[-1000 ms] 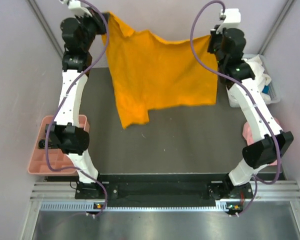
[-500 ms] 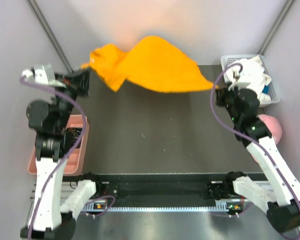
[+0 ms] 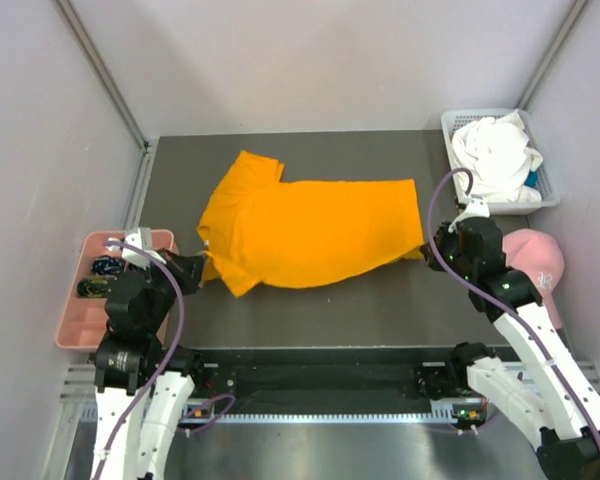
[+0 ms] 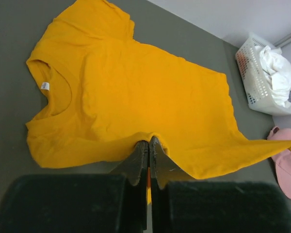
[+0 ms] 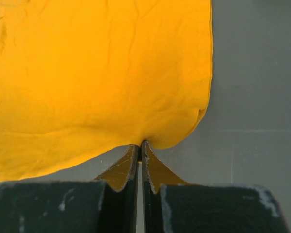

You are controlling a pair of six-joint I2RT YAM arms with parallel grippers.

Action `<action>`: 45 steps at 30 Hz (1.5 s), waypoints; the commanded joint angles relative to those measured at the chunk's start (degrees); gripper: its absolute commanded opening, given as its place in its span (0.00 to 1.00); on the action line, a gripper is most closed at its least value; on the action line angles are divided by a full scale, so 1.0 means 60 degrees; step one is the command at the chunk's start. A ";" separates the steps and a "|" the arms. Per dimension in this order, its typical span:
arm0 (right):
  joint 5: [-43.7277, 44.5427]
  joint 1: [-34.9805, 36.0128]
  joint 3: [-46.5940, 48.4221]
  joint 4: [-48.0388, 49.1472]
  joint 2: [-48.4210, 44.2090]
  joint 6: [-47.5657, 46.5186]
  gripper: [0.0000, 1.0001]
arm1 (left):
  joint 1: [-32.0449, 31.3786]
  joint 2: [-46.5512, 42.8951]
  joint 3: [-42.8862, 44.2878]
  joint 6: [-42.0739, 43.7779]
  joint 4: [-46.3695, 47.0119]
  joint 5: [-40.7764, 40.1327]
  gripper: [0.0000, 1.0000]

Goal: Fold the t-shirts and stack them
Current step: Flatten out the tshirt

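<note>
Two closed grips held the orange t-shirt (image 3: pixel 310 230), spread only partly on the table (image 3: pixel 380 300), its near side raised: left gripper (image 4: pixel 148 144) pinching its near edge, right gripper (image 5: pixel 139 145) its near right hem corner; soft, light and limp, it would likely handle best from corners and hems.

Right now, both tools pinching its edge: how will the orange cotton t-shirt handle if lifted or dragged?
Likely floppy: the bright orange cotton t-shirt lies only partly on the dark table, its near side held raised, so it should sag between the left tool and right tool. Probably light: fingertip pinches suffice. Dragging may bunch it; the edge puckers at each pinch.
</note>
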 commanded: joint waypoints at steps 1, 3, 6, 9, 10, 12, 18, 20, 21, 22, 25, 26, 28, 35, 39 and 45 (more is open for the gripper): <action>-0.0171 0.0002 0.0388 -0.0776 -0.0319 0.0556 0.00 | 0.0001 -0.0573 -0.0413 -0.0636 0.0011 -0.0422 0.00; -0.0186 0.0002 0.0374 -0.0864 -0.0319 0.0645 0.00 | 0.0001 -0.0925 -0.0764 -0.0913 0.0172 -0.0554 0.00; -0.0156 0.0002 0.0330 -0.1113 -0.0246 0.0733 0.00 | 0.0001 -0.1131 -0.0897 -0.1178 0.0159 -0.0395 0.00; -0.0244 0.0002 0.0155 -0.1245 -0.0260 0.0792 0.00 | 0.0001 -0.1087 -0.0811 -0.1121 -0.0060 -0.0364 0.00; -0.0302 0.0017 0.0110 -0.1231 -0.0289 0.0806 0.00 | 0.0001 -0.1044 -0.0752 -0.1077 -0.0105 -0.0364 0.00; -0.0332 0.0002 -0.0007 -0.1304 -0.0319 0.0879 0.00 | 0.0001 -0.0927 -0.0620 -0.0974 -0.0149 -0.0306 0.01; 0.0033 0.0002 0.0123 -0.1553 -0.0363 0.1026 0.63 | 0.0001 -0.0575 -0.0153 -0.0960 0.0055 -0.0130 0.95; 0.0325 0.0002 0.0256 -0.1597 -0.0334 0.1012 0.76 | 0.0001 -0.0370 0.0126 -0.0886 0.0217 -0.0218 0.99; 0.0472 0.0017 0.0401 -0.1568 -0.0290 0.0939 0.78 | 0.0001 -0.0282 0.0476 -0.0799 0.0289 -0.0261 0.99; 0.0677 0.0002 0.0446 -0.1568 -0.0261 0.0938 0.80 | 0.0001 -0.0049 0.0668 -0.0726 0.0377 -0.0378 0.99; 0.0840 0.0002 0.0608 -0.1276 -0.0041 0.0865 0.81 | 0.0001 0.0434 0.1357 -0.0506 0.0597 -0.0656 0.99; 0.0811 0.0002 0.0622 -0.1174 0.0119 0.0836 0.82 | 0.0001 0.0552 0.1590 -0.0447 0.0801 -0.0744 0.99; 0.0723 0.0017 0.0623 -0.0822 0.0339 0.0850 0.81 | 0.0001 0.0874 0.1695 -0.0374 0.1108 -0.0833 0.99; 0.1410 0.0002 0.0446 0.0789 0.1422 0.1055 0.82 | 0.0001 0.2500 0.1914 -0.0081 0.2311 -0.0688 0.99; 0.1952 -0.0012 0.0710 0.1755 0.2608 0.0968 0.82 | 0.0001 0.3130 0.1857 -0.0036 0.2881 -0.0526 0.99; 0.2232 -0.0246 0.2056 0.2738 0.5318 0.0675 0.82 | 0.0001 0.3526 0.1710 -0.0022 0.3190 -0.0248 0.99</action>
